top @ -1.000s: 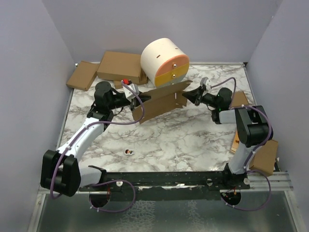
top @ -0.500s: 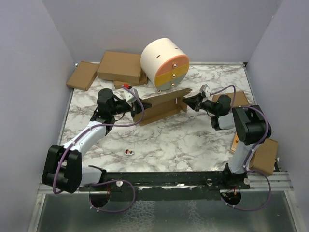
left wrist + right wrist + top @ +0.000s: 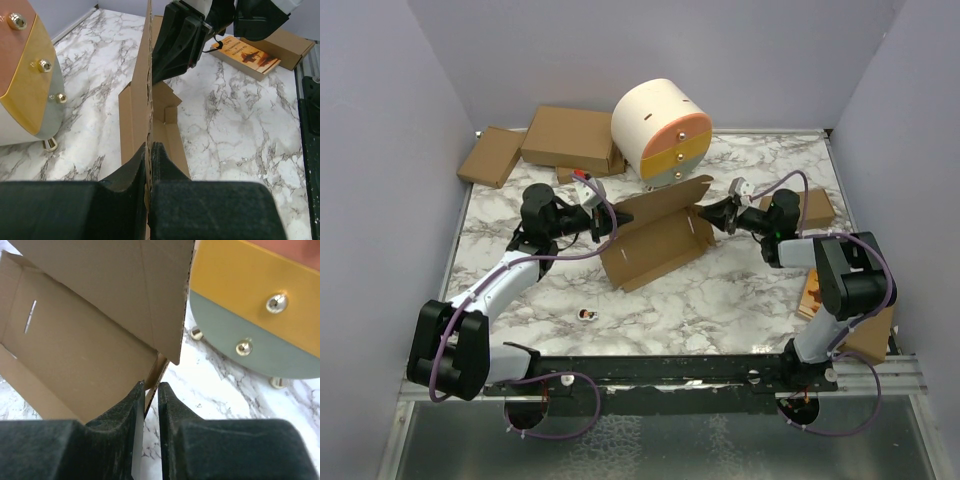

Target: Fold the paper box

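Paper box [image 3: 655, 238] half-folded, left tool [image 3: 607, 222] pinching it, right tool [image 3: 705, 212] slightly parted

bright even light, soft faint shadows

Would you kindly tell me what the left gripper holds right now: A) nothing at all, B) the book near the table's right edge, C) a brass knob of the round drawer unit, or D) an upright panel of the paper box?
D: in the left wrist view the left gripper is shut on the edge of an upright panel of the paper box, with the cardboard pinched between its two fingers.
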Tool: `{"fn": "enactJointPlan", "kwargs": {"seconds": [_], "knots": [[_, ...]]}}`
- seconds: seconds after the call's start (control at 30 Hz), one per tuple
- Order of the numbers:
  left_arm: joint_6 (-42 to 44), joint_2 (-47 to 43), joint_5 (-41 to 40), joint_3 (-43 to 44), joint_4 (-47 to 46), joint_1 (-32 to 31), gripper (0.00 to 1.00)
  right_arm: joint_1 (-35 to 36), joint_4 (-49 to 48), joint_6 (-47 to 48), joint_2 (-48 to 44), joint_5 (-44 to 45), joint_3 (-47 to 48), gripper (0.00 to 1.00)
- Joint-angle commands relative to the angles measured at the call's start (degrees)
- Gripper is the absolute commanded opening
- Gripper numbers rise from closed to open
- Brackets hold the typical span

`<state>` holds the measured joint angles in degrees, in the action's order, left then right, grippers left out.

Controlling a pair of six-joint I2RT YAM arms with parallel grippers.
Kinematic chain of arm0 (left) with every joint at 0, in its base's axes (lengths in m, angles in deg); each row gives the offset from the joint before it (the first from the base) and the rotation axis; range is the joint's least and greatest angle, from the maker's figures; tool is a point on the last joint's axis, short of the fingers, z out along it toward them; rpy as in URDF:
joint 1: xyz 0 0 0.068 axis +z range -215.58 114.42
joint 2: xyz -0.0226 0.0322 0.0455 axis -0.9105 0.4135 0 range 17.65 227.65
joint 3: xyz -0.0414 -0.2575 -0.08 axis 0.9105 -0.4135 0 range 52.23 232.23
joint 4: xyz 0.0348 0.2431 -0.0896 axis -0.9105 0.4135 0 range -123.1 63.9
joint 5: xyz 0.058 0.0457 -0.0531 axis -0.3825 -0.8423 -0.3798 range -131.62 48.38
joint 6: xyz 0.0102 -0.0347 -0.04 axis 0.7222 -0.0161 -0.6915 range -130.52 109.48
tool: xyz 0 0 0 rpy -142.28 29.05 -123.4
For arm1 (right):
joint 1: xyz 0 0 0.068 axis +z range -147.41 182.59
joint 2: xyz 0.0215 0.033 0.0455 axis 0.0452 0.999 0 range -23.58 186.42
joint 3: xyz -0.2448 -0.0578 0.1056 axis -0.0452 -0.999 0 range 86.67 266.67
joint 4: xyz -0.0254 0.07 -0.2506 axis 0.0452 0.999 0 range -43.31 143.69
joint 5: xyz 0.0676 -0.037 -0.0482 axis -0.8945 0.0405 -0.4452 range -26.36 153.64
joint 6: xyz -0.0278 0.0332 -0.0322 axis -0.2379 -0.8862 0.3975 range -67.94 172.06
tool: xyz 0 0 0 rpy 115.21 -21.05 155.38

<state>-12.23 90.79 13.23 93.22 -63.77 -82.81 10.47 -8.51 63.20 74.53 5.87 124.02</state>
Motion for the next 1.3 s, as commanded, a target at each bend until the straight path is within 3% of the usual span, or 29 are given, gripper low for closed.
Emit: {"fn": "enactJointPlan", "kwargs": {"seconds": [0.0, 0.1, 0.2, 0.4, 0.5, 0.63, 0.77, 1.07, 1.27], "knots": [[-1.0, -0.4, -0.4, -1.0, 1.6, 0.0, 0.0, 0.5, 8.0, 5.1, -1.4, -1.1, 2.3, 0.11], [0.3, -0.9, -0.9, -0.6, 1.0, 0.0, 0.0, 0.6, 9.4, 5.7, -1.4, -0.7, 2.9, 0.01], [2.3, -0.4, -1.5, 1.9, 2.1, 0.0, 0.0, 0.6, 4.7, 1.7, -0.4, 0.7, 3.1, 0.01], [-3.9, 0.7, -3.9, 7.0, 2.0, 0.3, 0.0, 2.0, -24.0, -10.3, 3.5, 6.8, 0.1, 0.01], [-6.8, -1.2, -5.7, 6.5, 0.1, 1.0, 0.0, 2.9, -32.8, -12.8, 6.6, 12.0, 0.2, 0.01], [2.0, -3.8, -9.2, 6.7, 4.9, 1.3, 0.0, 5.5, -40.3, -10.5, 11.2, 15.1, -0.2, 0.02], [6.1, -3.1, -7.0, 7.2, 6.8, 1.2, 0.0, 8.4, -40.4, -4.5, 13.2, 13.4, -1.3, 0.04], [4.3, -6.5, -2.3, 2.3, 8.0, 0.6, 0.0, 10.1, -40.2, 4.2, 10.7, 13.5, -6.9, 0.08], [1.8, -9.8, -1.6, -2.4, 7.5, 0.3, 0.0, 10.2, -43.4, 2.5, 9.2, 18.0, -10.1, 0.01]]}}
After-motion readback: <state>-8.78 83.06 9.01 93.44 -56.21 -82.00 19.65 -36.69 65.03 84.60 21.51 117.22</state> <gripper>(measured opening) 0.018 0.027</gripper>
